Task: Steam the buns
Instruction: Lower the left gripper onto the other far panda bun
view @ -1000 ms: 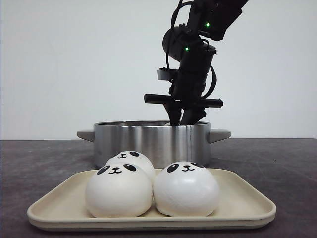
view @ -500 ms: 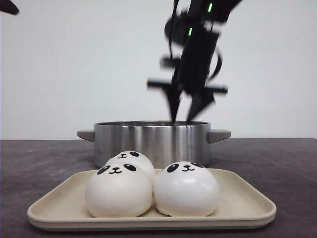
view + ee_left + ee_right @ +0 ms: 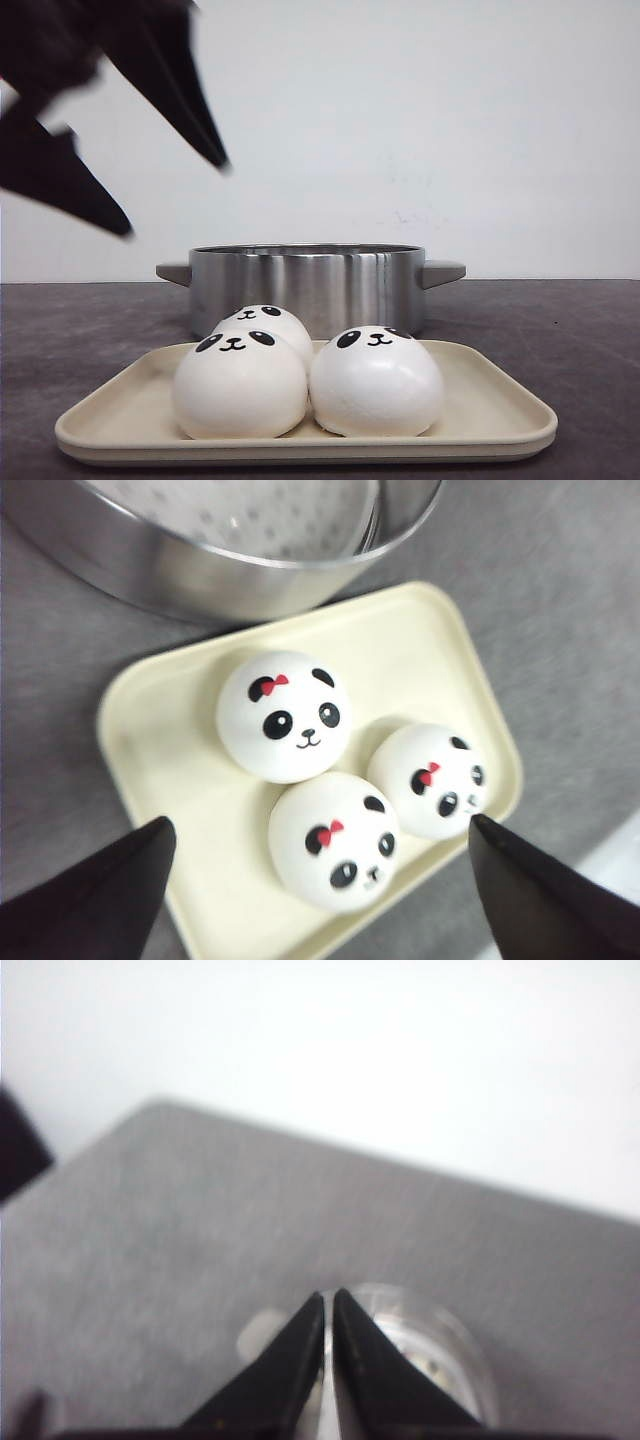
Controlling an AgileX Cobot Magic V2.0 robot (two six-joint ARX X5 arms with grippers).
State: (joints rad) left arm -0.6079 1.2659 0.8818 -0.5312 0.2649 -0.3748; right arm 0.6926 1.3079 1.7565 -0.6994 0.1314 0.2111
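Three white panda-face buns sit on a cream tray (image 3: 500,412): front left (image 3: 240,385), front right (image 3: 376,385), and one behind (image 3: 266,320). In the left wrist view they show with red bows (image 3: 285,715) (image 3: 335,855) (image 3: 430,780) on the tray (image 3: 400,640). A fourth bun is not in view. My left gripper (image 3: 175,198) is wide open and empty, high above the tray's left side; in its wrist view (image 3: 319,824) the fingers straddle the buns from above. My right gripper (image 3: 330,1295) is shut and empty, high above the pot (image 3: 440,1350).
A steel pot (image 3: 305,285) with side handles stands just behind the tray; its perforated insert shows in the left wrist view (image 3: 240,520). The table (image 3: 560,330) is dark grey, with a white wall behind.
The right arm has lifted out of the pot and left the front view. The left gripper has swung in from the upper left, open, over the tray.
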